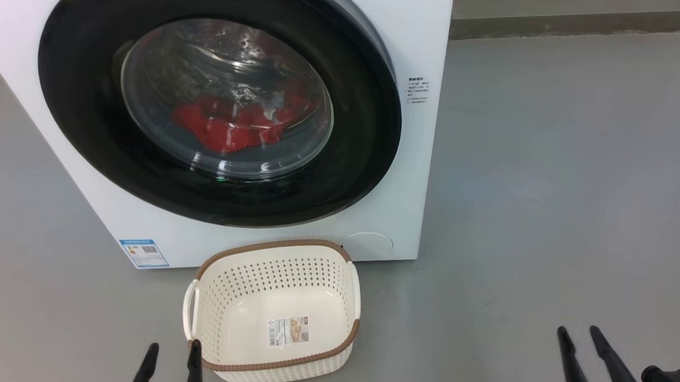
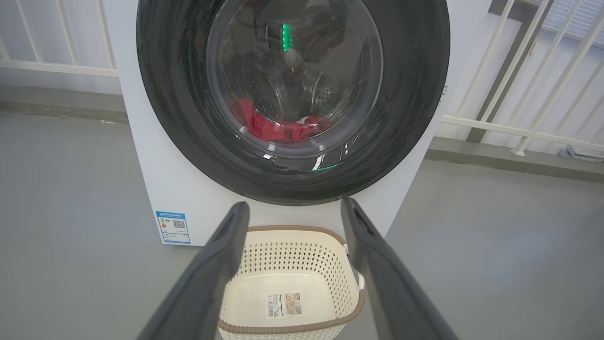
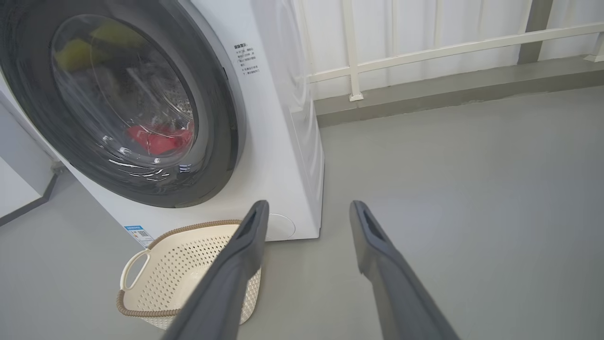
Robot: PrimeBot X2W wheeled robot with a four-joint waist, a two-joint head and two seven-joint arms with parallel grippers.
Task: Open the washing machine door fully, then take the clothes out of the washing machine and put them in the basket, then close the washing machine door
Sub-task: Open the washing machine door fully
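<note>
Empty, jaws wide: left gripper [image 1: 174,345] beside the basket [image 1: 274,245], at its left handle; right gripper [image 1: 577,330] far right. The washing machine door [image 1: 77,109] covers red clothes [image 1: 225,130] in the drum [image 1: 211,54]. Risk: the left gripper snags the basket rim when rising and drags it.

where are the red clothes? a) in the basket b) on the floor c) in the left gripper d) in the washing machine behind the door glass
d: the clothes show red through the washing machine door glass; the basket has no fabric in it.
</note>
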